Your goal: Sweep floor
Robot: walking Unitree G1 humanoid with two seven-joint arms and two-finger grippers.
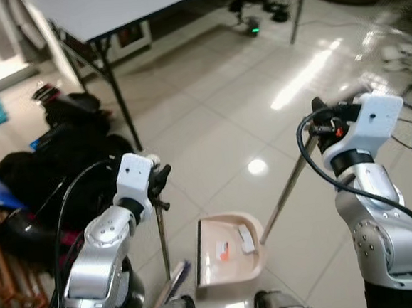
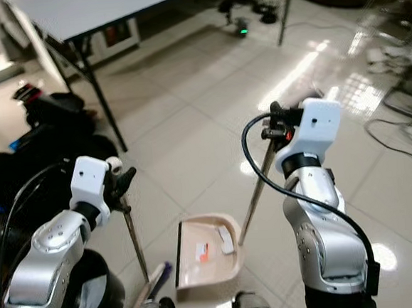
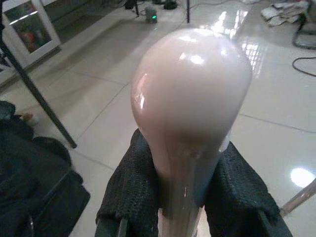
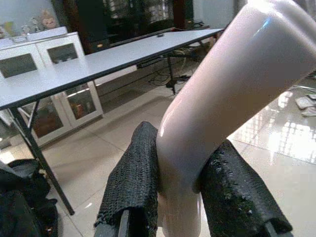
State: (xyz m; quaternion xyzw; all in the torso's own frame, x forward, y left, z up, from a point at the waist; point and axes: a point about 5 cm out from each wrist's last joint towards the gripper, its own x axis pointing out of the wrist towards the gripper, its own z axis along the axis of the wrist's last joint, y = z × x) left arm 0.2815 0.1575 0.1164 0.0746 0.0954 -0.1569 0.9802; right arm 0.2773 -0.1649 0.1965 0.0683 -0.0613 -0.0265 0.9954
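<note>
**Both grippers clamped on handles above the dustpan**

Your left gripper (image 3: pixel 190 197) was closed on the rounded pink top of the broom handle (image 3: pixel 190 98), its black fingers (image 3: pixel 131 195) pressed against both sides. The thin pole ran down from it to the tiled floor (image 1: pixel 210 111), ending just left of the dustpan (image 1: pixel 228 248). Your right gripper (image 4: pixel 180 197) gripped the bent pink end of the dustpan handle (image 4: pixel 232 89); that pole slanted down and leftward to the pan, which sat flat on the floor between your arms, near the robot's feet, with small scraps inside. A desk (image 1: pixel 123 10) stood beyond, dark bags (image 1: pixel 63 151) beside its leg.
</note>
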